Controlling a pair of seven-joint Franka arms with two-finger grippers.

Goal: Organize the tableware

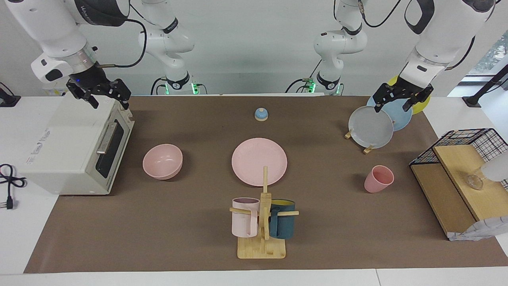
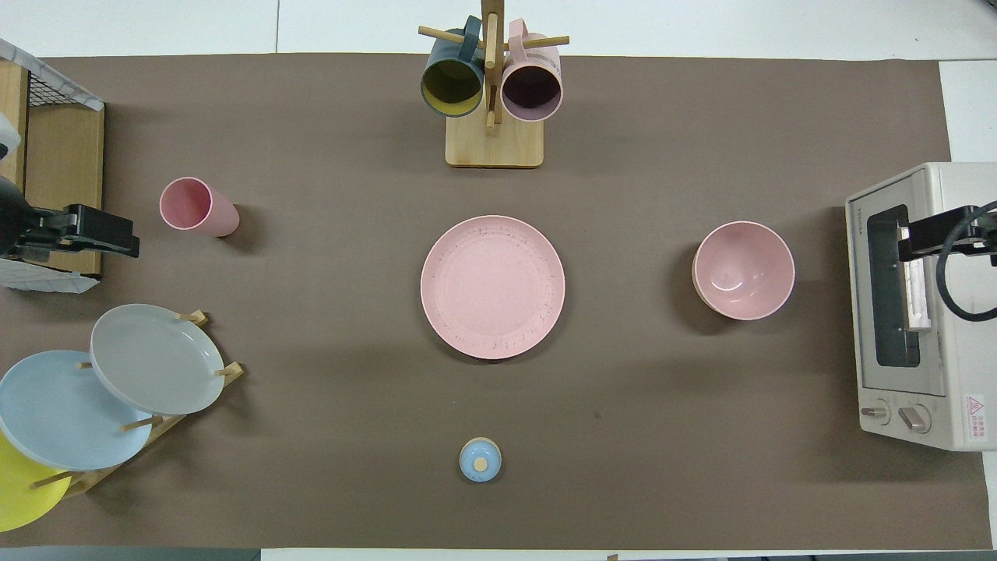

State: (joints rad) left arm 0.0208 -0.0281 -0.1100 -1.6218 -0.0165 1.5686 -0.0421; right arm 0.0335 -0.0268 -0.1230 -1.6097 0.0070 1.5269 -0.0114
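The pink plate (image 1: 259,161) (image 2: 492,287) lies flat at the middle of the brown mat. The pink bowl (image 1: 162,161) (image 2: 744,269) stands beside it toward the right arm's end, in front of the toaster oven. The small pink cup (image 1: 379,178) (image 2: 195,206) stands toward the left arm's end, farther from the robots than the plate rack. My right gripper (image 1: 110,105) (image 2: 907,249) is open and empty, raised over the toaster oven. My left gripper (image 1: 393,108) (image 2: 128,238) is open and empty, raised near the plate rack.
A toaster oven (image 1: 75,147) stands at the right arm's end. A rack holds a grey plate (image 1: 371,127), a blue one and a yellow one. A mug tree (image 1: 262,222) with two mugs stands farthest from the robots. A small blue bell (image 1: 261,114) and a wooden shelf with wire basket (image 1: 456,178) also stand here.
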